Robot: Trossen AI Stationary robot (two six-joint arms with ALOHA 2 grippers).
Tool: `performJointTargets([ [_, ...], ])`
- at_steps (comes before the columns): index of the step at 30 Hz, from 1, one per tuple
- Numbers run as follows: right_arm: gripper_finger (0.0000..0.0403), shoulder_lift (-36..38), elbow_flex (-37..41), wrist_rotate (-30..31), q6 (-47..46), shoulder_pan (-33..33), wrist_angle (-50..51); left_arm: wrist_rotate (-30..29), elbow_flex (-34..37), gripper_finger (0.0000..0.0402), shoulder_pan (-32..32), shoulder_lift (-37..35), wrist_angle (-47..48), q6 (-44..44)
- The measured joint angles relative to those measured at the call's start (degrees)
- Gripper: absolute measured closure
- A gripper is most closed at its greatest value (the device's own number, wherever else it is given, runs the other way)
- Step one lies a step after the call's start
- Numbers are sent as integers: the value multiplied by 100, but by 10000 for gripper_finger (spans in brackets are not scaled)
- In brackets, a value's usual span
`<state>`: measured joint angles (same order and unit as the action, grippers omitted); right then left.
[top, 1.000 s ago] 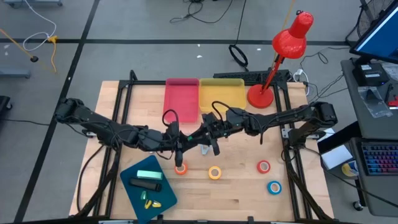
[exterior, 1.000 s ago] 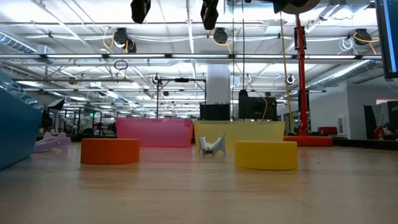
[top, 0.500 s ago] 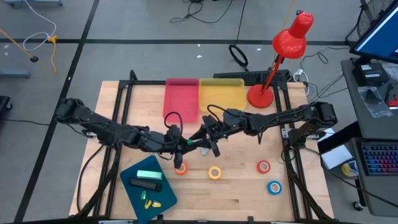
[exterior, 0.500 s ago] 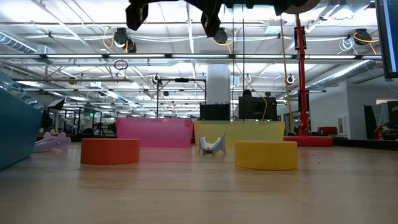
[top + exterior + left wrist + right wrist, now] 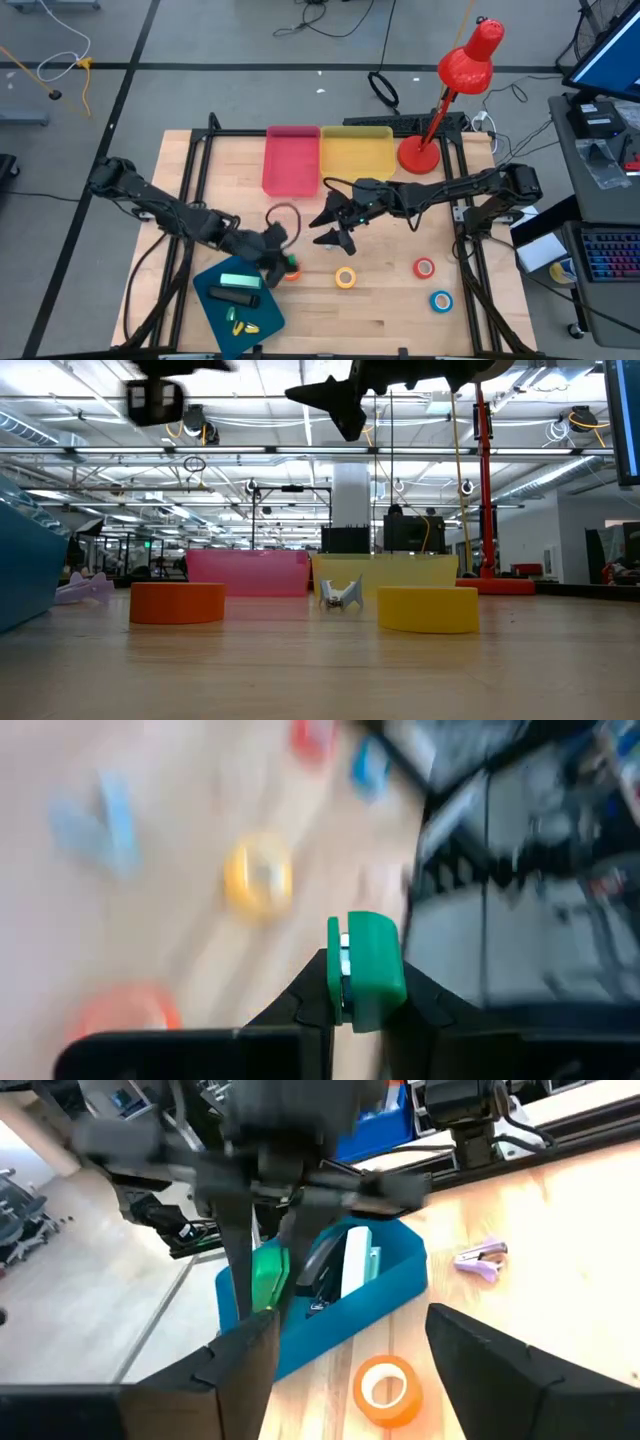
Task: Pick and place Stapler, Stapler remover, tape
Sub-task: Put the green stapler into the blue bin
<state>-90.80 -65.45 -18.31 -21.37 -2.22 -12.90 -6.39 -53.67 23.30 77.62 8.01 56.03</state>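
Pale wood table (image 5: 380, 310) carries pink bin (image 5: 291, 158) and yellow bin (image 5: 357, 152) beyond right gripper (image 5: 330, 229), red lamp base (image 5: 419, 154), blue tray (image 5: 240, 295) under left gripper (image 5: 280, 262), orange (image 5: 291, 271), yellow (image 5: 345, 278), red (image 5: 424, 267), blue (image 5: 441, 300) tape rolls.

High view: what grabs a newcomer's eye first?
The red desk lamp at the table's far right corner. Then the two dark arms meeting mid-table: the left gripper, jaws shut on a green piece, by the blue bin, and the right gripper open beside it.
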Motion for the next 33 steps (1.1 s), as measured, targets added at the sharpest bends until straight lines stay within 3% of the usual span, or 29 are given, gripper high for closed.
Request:
performJointTargets([
  [6, 145, 0, 0, 4, 250, 2, 4, 1156, 0, 351, 561, 0, 1578, 1994],
  [9, 146, 0, 0, 7, 407, 2, 2, 1566, 0, 351, 865, 4, 1916, 2811],
  [14, 148, 0, 0, 9, 453, 18, 3, 1871, 0, 351, 1235, 282, 1751, 3669],
  [25, 148, 0, 0, 15, 453, 227, 163, 2262, 3, 351, 1435, 1457, 555, 4399],
  [33, 146, 0, 0, 17, 453, 269, 207, 2422, 0, 351, 1461, 1749, 558, 5253],
])
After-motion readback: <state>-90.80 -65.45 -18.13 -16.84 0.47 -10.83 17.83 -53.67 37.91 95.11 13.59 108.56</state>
